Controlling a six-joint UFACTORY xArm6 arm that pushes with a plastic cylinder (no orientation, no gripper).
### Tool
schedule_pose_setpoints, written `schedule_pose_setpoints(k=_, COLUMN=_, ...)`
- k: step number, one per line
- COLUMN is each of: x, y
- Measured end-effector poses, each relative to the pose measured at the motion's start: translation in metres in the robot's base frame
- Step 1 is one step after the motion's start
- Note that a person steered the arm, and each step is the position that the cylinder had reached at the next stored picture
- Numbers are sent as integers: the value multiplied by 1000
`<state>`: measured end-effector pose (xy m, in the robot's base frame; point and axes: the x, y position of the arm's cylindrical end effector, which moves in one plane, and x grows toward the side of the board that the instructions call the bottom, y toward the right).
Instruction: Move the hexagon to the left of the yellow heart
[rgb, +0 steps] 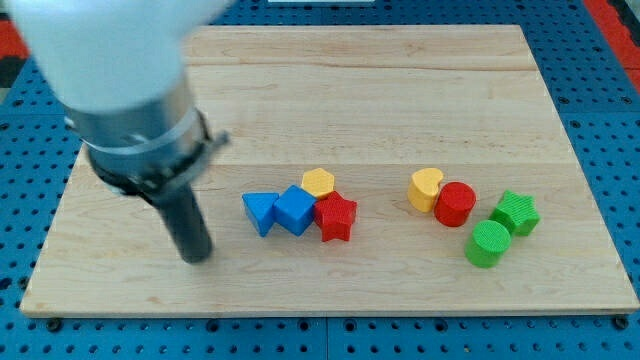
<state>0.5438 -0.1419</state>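
The yellow hexagon (318, 181) lies near the board's middle, touching the blue cube (295, 210) and the red star (336, 217). The yellow heart (426, 188) lies to the view's right of it, with a gap of bare wood between them. My tip (197, 257) rests on the board at the view's lower left, well left of the blue triangle (259, 211) and apart from every block.
A red cylinder (455, 204) touches the heart's right side. A green star (516, 212) and a green cylinder (489, 244) sit further right. The wooden board (400, 80) lies on a blue perforated table. My arm's large white and grey body fills the upper left.
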Motion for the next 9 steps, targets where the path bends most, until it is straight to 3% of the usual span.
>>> schedule_pose_setpoints(k=1, x=-27, y=52)
schedule_pose_setpoints(k=2, x=-28, y=179)
schedule_pose_setpoints(k=3, x=-26, y=244)
schedule_pose_setpoints(k=5, x=-21, y=116)
schedule_pose_setpoints(k=6, x=-63, y=17)
schedule_pose_setpoints(k=7, x=-120, y=20)
schedule_pose_setpoints(k=9, x=-74, y=155)
